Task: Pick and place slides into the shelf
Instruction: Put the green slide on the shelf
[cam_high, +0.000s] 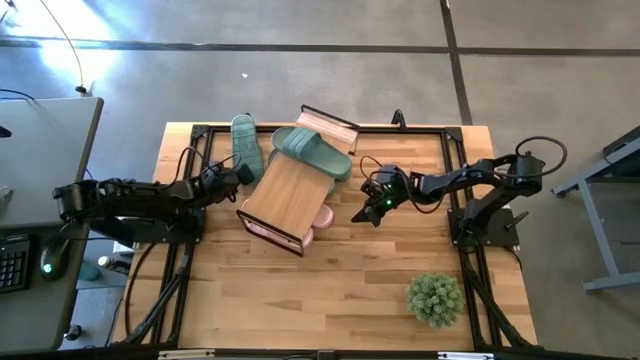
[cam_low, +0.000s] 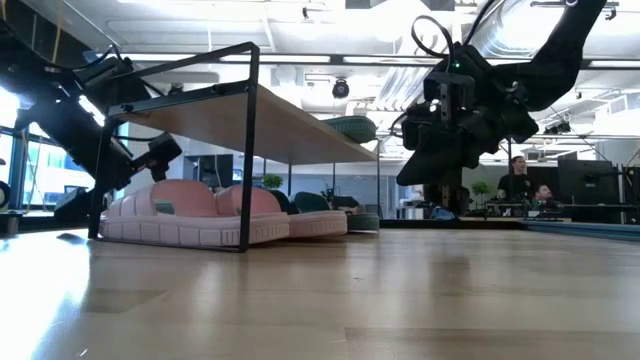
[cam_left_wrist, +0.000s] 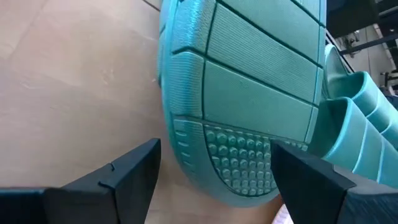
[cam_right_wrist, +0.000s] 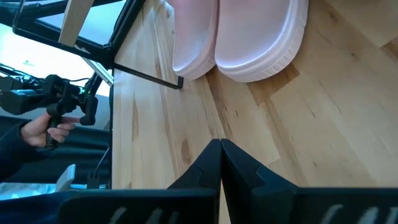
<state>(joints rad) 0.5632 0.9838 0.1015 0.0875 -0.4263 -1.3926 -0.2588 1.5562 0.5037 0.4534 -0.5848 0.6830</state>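
Spread wide, left gripper (cam_left_wrist: 214, 180) straddles the heel of a green slide (cam_left_wrist: 249, 93) at the shelf's (cam_high: 290, 190) ten o'clock, lined up to grab it; pink slides (cam_right_wrist: 239, 37) sit beneath; right gripper (cam_high: 372, 208), pressed together, waits at three o'clock.

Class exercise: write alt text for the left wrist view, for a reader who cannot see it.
The ribbed, studded sole of a sage green slide fills the left wrist view, lying upside down on the wooden table. The left gripper is open, its dark fingers either side of the slide's rounded end without gripping it. A second green slide lies beside it.
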